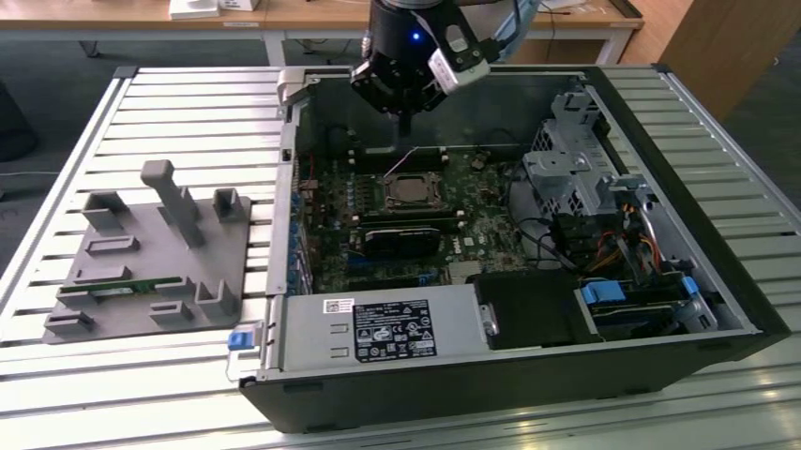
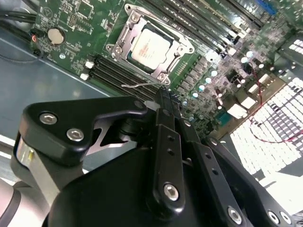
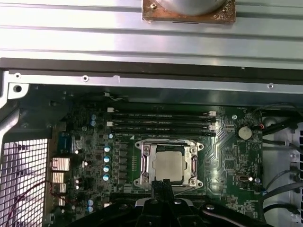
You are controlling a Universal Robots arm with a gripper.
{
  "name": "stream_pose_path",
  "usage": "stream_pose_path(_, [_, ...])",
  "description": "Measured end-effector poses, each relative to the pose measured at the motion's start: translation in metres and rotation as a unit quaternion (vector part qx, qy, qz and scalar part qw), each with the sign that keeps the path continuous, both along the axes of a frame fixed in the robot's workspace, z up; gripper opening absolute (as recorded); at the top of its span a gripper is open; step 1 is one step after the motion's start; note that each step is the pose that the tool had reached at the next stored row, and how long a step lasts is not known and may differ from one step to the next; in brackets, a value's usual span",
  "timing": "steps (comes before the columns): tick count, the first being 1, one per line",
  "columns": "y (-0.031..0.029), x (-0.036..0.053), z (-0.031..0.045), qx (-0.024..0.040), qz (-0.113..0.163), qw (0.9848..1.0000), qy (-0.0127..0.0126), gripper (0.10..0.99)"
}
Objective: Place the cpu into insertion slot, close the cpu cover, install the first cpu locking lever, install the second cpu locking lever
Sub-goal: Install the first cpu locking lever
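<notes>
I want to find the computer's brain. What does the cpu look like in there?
Look inside the open black computer case, at the green motherboard on its floor. Near the board's middle sits a silvery metal frame, the cpu cover, and the cpu is the flat, pale grey square inside it, unlike the long black memory slots beside it.

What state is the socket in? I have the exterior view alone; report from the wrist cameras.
Observer: In both wrist views the cpu lies flat in the socket, the cpu cover down around it.
Operator: Give me the claw.
Observer: In the first wrist view the claw, fingertips together, hangs by the socket's edge.
Operator: Report the levers.
Observer: In the second wrist view a thin wire lever sticks out free beside the socket.
</notes>
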State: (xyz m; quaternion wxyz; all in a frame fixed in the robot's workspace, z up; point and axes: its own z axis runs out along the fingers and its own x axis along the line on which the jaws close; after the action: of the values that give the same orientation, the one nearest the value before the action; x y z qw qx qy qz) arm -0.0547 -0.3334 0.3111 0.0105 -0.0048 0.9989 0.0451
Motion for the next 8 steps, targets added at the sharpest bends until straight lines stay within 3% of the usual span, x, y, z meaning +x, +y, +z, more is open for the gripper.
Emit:
stream_pose_path(4, [0.003,0.0,-0.0063,0.0001,0.0,1.0,-0.0001,0.106])
stream_pose_path(8, [0.003,0.0,-0.0064,-0.0001,0.0,1.0,0.0,0.106])
